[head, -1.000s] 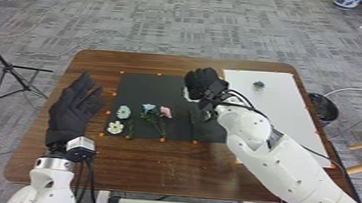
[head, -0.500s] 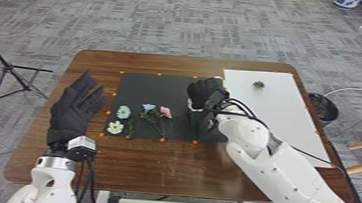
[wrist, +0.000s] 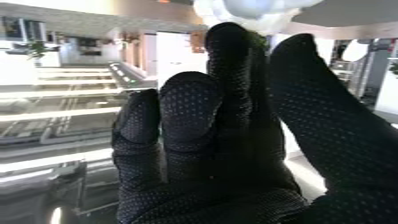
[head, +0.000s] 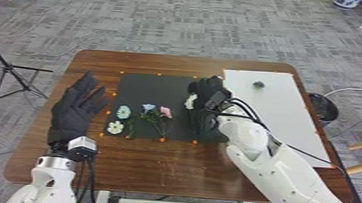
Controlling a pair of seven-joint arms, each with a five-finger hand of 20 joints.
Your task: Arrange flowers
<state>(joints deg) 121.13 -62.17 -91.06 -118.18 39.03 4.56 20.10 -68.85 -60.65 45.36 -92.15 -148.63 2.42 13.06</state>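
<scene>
In the head view, my right hand [head: 211, 91] is over the right part of the black mat [head: 147, 85], with a white flower [head: 191, 101] at its left side. The right wrist view has my right hand [wrist: 222, 165] with a white flower [wrist: 253, 12] at its fingertips and a bit of green between finger and thumb; the stem is mostly hidden. A pale blue flower [head: 124, 112], a white-petalled flower [head: 115, 127], a blue flower [head: 148, 107] and a pink flower [head: 165, 111] lie on the mat's left half. My left hand [head: 73, 109] is left of the mat, fingers straight.
A white sheet [head: 270, 109] covers the table's right side, with a small dark bluish object [head: 258, 84] on it. A black bin [head: 323, 108] stands beyond the right edge. A tripod [head: 8, 68] is at the left.
My right hand has shifted slightly right and down in the head view since a second ago. The white flower beside it has turned, its face showing more clearly now. The left hand has kept still.
</scene>
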